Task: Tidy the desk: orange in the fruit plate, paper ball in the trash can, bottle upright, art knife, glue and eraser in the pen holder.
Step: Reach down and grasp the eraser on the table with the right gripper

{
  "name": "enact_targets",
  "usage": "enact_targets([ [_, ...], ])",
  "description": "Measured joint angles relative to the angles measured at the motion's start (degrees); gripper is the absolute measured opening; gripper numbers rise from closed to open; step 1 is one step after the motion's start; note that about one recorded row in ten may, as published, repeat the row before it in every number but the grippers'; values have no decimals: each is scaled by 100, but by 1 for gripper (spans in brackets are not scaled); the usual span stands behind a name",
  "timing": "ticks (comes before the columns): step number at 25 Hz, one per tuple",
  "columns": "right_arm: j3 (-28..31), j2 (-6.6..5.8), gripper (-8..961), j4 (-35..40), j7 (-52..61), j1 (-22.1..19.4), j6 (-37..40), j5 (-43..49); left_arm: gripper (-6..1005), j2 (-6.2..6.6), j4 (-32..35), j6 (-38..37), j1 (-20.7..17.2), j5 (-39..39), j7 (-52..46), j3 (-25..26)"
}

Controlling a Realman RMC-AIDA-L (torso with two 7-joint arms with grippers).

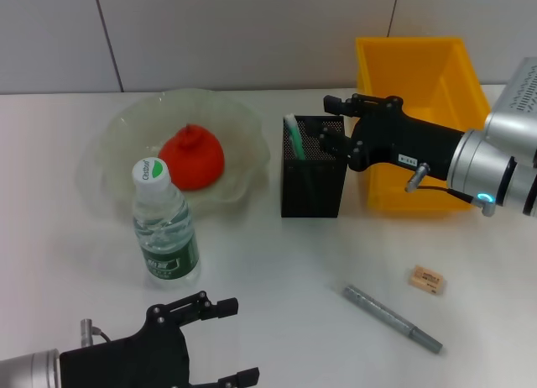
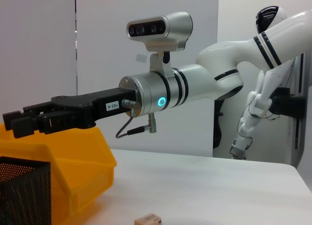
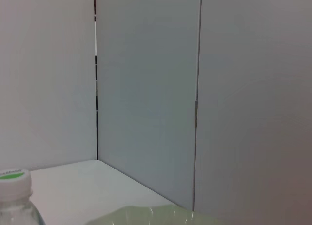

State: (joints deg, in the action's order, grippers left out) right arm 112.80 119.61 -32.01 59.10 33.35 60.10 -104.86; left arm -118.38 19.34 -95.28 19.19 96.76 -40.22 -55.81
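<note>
**Right hand hangs over the pen holder on a half-tidied table**

Nearest the head camera, the left hand (image 1: pixel 220 342) sits low at the table's (image 1: pixel 277 262) front edge, its black fingers spread wide and gripping nothing. Just beyond it a bottle (image 1: pixel 164 224) with a green-and-white cap stands upright. Behind the bottle, the orange (image 1: pixel 192 157) lies in the clear fruit plate (image 1: pixel 109 144).

At mid-table stands the black mesh pen holder (image 1: pixel 312 180), a white-tipped green stick, apparently the glue (image 1: pixel 294 136), leaning inside it at the left. The right hand (image 1: pixel 333 122) reaches in from the right, level with and just above the holder's far right rim, its fingers parted with nothing visible between them. Seen from the left wrist, the same hand (image 2: pixel 19 121) extends flat over the yellow bin (image 2: pixel 78 161), which sits just right of the holder (image 2: pixel 22 186).

Toward the front right, the grey art knife (image 1: pixel 391 318) lies slantwise on the bare table. The small tan eraser (image 1: pixel 426 280) rests near it, further right and slightly farther back; it also shows from the left wrist (image 2: pixel 148 219).

From the right wrist, only the bottle cap (image 3: pixel 13 183), the plate's edge (image 3: pixel 146 215) and the wall are visible.
</note>
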Motion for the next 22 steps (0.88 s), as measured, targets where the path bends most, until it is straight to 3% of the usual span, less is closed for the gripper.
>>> enact_targets([
  [1,-13,0,441,-68,-1,-56,61,-98,809,0,0,0,3,0,0,0],
  [6,-17,-21,515,-535,144,-358,405,-516,808,0,0,0,3,0,-18,0],
  [11,-3,-98,588,-2020,1555,-935,596,-264,808,0,0,-2,-2,0,-28,0],
  [17,13,-118,734,-4239,4700,-1308,631,1954,808,-1,0,-17,32,0,-37,0],
  [22,21,-193,784,-5830,7169,-1126,1670,4370,809,-6,0,-20,49,0,-39,0],
])
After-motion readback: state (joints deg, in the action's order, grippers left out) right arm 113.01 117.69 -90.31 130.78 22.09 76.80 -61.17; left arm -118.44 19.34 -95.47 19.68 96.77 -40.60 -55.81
